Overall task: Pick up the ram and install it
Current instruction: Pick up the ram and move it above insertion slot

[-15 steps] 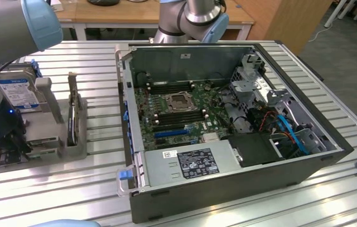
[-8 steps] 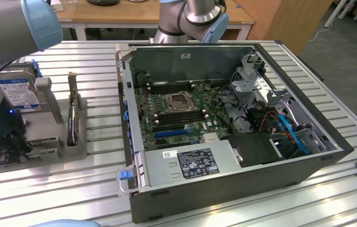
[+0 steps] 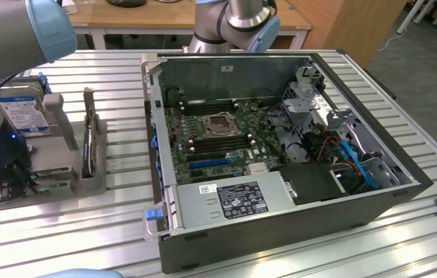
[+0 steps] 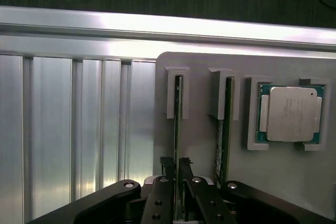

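In the wrist view the ram [image 4: 177, 103] stands on edge in a slot of the grey holder [image 4: 199, 145], a thin green stick seen edge-on. My gripper [image 4: 176, 167] is down over its near end, one dark fingertip [image 4: 167, 164] on each side, pressed close against the board. A second ram stick [image 4: 222, 129] stands in the neighbouring slot, untouched. In the exterior view the gripper [image 3: 6, 184] is low over the holder [image 3: 56, 168] at the exterior view's left, and the arm hides the stick it grips.
A square silver CPU [image 4: 291, 114] lies in its pocket beside the sticks. A hard drive [image 3: 21, 113] stands behind the holder. The open computer case [image 3: 280, 145] with its motherboard [image 3: 214, 136] sits in the middle of the slatted aluminium table [image 3: 126, 63].
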You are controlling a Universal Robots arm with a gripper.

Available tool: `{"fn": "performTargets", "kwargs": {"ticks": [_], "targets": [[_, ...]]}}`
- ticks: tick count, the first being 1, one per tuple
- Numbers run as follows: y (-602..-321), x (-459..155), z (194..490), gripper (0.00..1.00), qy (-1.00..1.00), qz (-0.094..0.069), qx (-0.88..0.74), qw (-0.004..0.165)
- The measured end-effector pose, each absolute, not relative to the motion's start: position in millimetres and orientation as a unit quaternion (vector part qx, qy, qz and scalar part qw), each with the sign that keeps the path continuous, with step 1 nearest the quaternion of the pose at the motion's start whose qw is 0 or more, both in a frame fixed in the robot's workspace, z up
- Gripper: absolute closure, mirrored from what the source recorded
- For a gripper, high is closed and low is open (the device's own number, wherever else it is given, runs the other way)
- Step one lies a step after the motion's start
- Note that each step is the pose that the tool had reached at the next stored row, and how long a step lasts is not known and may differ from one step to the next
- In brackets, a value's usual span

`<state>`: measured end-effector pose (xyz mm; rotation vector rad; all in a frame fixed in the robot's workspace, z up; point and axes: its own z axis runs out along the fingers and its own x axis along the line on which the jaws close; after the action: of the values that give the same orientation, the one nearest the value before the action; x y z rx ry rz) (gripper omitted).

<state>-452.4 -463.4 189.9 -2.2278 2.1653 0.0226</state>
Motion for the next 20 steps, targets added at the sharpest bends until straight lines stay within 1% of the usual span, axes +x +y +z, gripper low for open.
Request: {"fn": "performTargets", "kwargs": {"ticks": [20], "targets": [[-463.4,-452.4,190.9,0.86,0.697,0.008,-0.717,0.018]]}}
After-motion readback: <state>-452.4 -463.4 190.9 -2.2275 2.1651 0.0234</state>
